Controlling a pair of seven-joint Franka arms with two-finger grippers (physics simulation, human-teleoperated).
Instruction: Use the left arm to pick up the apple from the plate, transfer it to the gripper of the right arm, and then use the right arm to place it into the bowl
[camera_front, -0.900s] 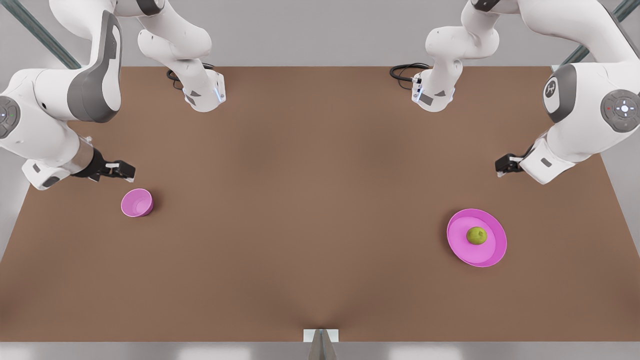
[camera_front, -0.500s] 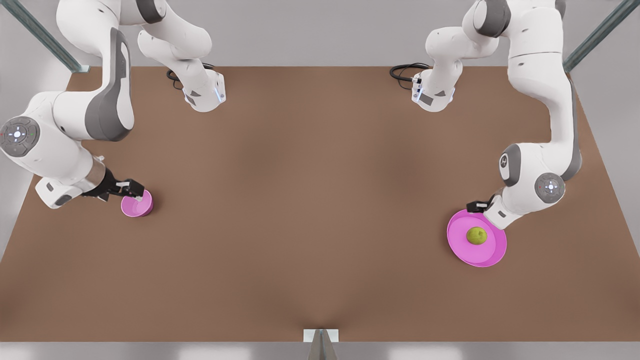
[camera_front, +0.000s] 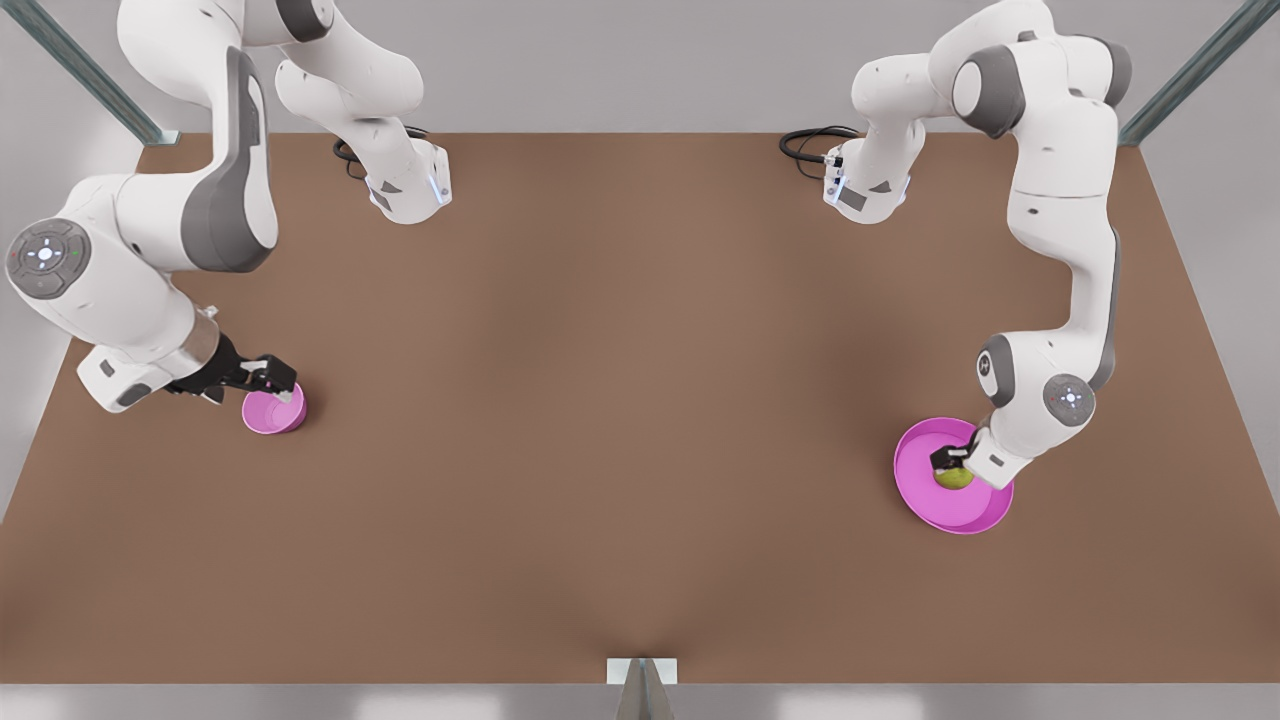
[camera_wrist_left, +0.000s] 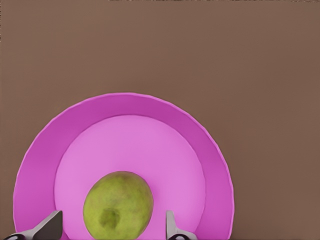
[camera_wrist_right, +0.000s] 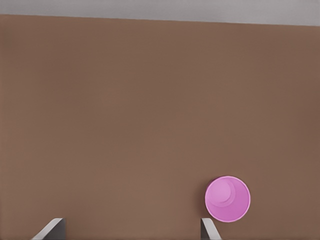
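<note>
Step in hand: the left arm is reaching for the apple; the grasp is not yet made.

The left gripper (camera_front: 953, 462) is hanging directly over the apple (camera_front: 955, 479), which is sitting near the middle of the plate (camera_front: 925, 500) at the front view's right; in the left wrist view its fingertips (camera_wrist_left: 50, 225) are standing apart, one on either side of the apple (camera_wrist_left: 118, 204), with plate (camera_wrist_left: 125, 105) surface showing between each tip and the fruit, so no contact is being made. The right gripper (camera_front: 268, 379) is waiting at the front view's left, just over the rim of the bowl (camera_front: 275, 412); its fingers (camera_wrist_right: 52, 227) are spread wide and carrying nothing, the bowl (camera_wrist_right: 227, 198) lying beyond one of them. The next move is probably calling for a further descent until the pads are bracketing the apple's widest part, then a centred closure, since a round fruit is likely to roll out of an off-centre pinch.
</note>
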